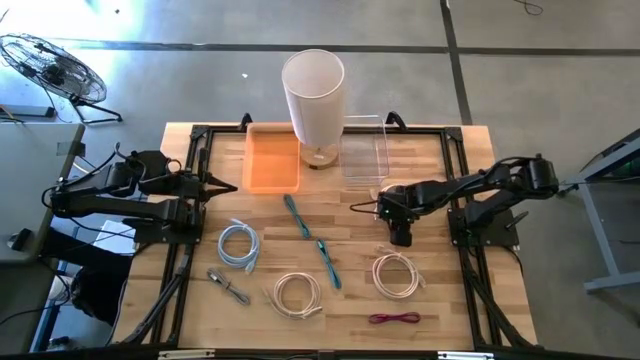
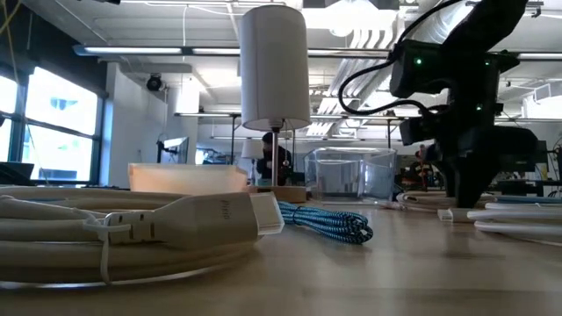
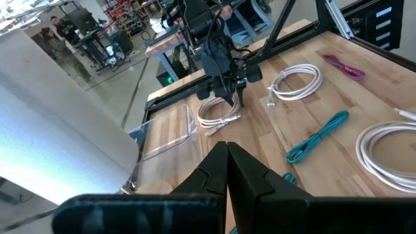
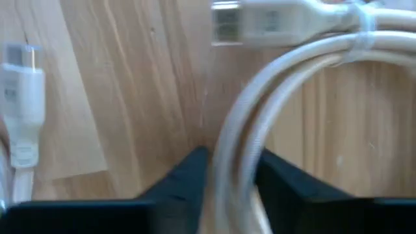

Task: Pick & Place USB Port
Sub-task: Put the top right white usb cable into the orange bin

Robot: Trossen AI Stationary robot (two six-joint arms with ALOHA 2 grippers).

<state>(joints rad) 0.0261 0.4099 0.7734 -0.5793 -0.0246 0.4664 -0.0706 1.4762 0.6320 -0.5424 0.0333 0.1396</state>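
Right gripper (image 1: 401,237): lowered onto the bench (image 1: 440,310) at about 3 o'clock from the bench's middle, just below the clear bin (image 1: 364,150); its jaws straddle a strand of the white USB cable (image 4: 240,156), one dark finger (image 4: 185,172) on each side, closing around it.
White USB cable: a tied coil lying flat under the right gripper; in the right wrist view its plug (image 4: 260,23) lies on the wood with its long axis along the bench surface, metal tip pointing away from the coil's tie. A second white connector (image 4: 23,97) lies apart from it, lengthwise across that plug's direction.
Left gripper (image 1: 222,186): hangs at the bench's 9 o'clock edge, beside the orange tray (image 1: 271,158); jaws pressed together, empty.
Other cables: a white coil (image 1: 399,274) at 5 o'clock, a teal cable (image 1: 312,240) running diagonally through the middle, a pale blue coil (image 1: 239,245) at 8 o'clock.
Lamp (image 1: 314,95): stands at 12 o'clock between tray and bin.
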